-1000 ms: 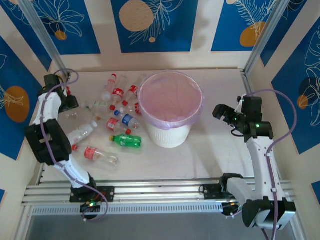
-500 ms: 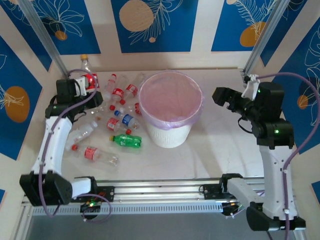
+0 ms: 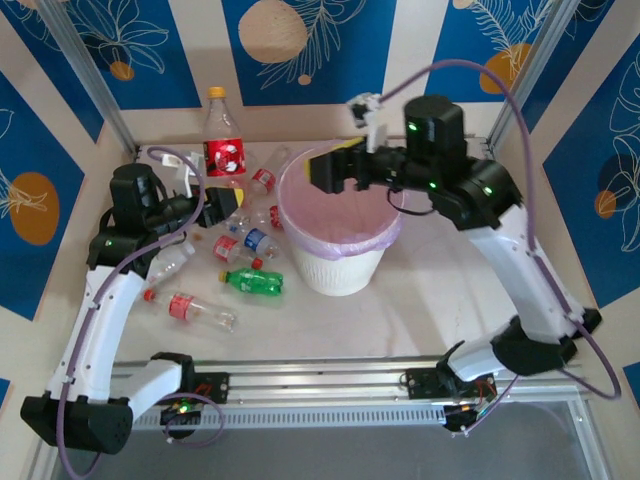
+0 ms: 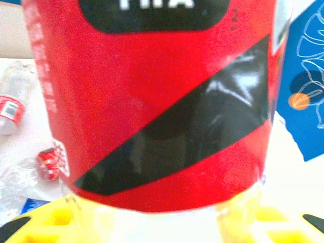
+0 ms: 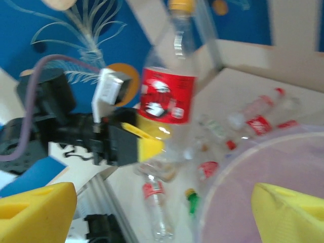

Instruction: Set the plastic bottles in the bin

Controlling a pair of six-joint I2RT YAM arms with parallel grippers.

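Observation:
My left gripper (image 3: 220,205) is shut on the lower part of a clear plastic bottle (image 3: 224,150) with a red label and a yellow cap, holding it upright above the table, left of the bin. Its red and black label (image 4: 152,101) sits close to the left wrist camera, between the yellow pads (image 4: 50,223). The white ribbed bin (image 3: 340,268) with its pink liner stands mid-table. My right gripper (image 3: 324,172) hangs open over the bin's left rim, facing the held bottle (image 5: 167,96). Several bottles lie left of the bin, among them a green one (image 3: 252,282).
A clear red-labelled bottle (image 3: 195,310) lies nearest the front rail, and a blue-labelled one (image 3: 255,240) lies close to the bin wall. The pink liner (image 5: 273,172) shows under the right wrist. Blue patterned walls enclose the table. Bare tabletop stretches right of the bin.
The left arm has lifted the red-labelled bottle higher and carried it toward the bin. The right arm has swung from the right side to above the bin's left rim.

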